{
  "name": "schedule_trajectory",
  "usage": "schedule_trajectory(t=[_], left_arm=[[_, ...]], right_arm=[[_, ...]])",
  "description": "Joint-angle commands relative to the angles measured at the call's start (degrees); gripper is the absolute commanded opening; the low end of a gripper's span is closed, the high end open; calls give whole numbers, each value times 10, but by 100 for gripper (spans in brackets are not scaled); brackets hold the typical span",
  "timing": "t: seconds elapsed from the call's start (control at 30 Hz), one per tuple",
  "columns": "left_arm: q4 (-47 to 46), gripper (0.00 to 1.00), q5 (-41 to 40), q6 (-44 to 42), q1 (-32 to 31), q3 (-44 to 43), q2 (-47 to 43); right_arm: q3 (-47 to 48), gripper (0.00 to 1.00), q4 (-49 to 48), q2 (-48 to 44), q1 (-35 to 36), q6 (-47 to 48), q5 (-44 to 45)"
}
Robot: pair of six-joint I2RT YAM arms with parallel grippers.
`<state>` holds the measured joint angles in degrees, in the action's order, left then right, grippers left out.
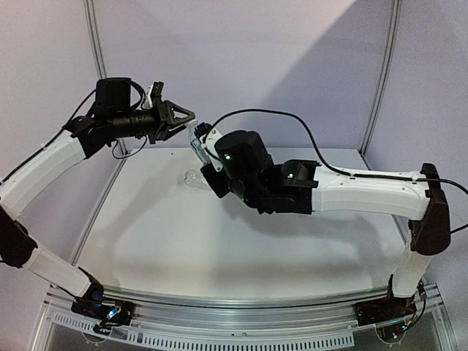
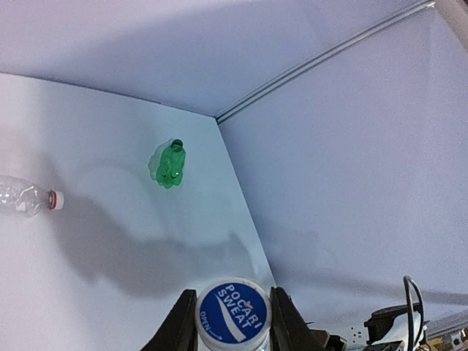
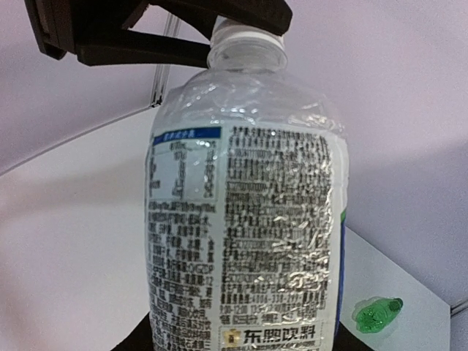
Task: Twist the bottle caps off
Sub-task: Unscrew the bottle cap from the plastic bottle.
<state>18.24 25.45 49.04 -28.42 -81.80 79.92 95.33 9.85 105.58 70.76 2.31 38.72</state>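
Note:
A clear bottle with a blue-white label (image 3: 248, 219) is held up in the air between the two arms. My right gripper (image 3: 241, 345) is shut on its body, and only dark finger edges show at the bottom of the right wrist view. My left gripper (image 2: 232, 322) is shut on its white cap with a blue top (image 2: 232, 313); that cap (image 3: 245, 33) also shows under the left fingers (image 3: 146, 33). A short clear unlabelled bottle (image 2: 22, 196) lies on the table with a white cap (image 2: 57, 199). A green bottle (image 2: 170, 164) lies farther off.
The white table (image 1: 219, 241) is closed in by pale walls with metal rails (image 2: 322, 58). The green bottle (image 3: 376, 314) lies near the back corner. The clear unlabelled bottle (image 1: 191, 178) lies below the raised grippers. A black cable (image 1: 292, 121) arcs over the right arm.

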Motion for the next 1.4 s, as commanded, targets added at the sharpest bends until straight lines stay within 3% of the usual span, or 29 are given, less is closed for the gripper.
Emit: schedule_trajectory(t=[0.0, 0.17, 0.47, 0.63, 0.9, 1.17, 1.37], left_arm=[[70, 15, 20, -7, -30, 11, 6], [56, 25, 34, -15, -30, 13, 1], [46, 79, 33, -13, -21, 10, -17], [36, 98, 33, -3, -17, 8, -31], [2, 99, 49, -39, -1, 17, -78], [1, 99, 122, -114, 35, 2, -96], [-47, 99, 234, -156, 46, 7, -100]], right_arm=[[9, 0, -24, 2, 22, 74, -24], [-33, 0, -68, -22, 22, 70, -34], [-98, 0, -118, -70, 22, 61, -42], [-118, 0, -130, -87, 22, 54, -37], [-146, 0, -136, -113, 22, 31, -35], [-189, 0, -175, -147, 22, 16, -61], [-268, 0, -246, -208, 8, -25, -204]])
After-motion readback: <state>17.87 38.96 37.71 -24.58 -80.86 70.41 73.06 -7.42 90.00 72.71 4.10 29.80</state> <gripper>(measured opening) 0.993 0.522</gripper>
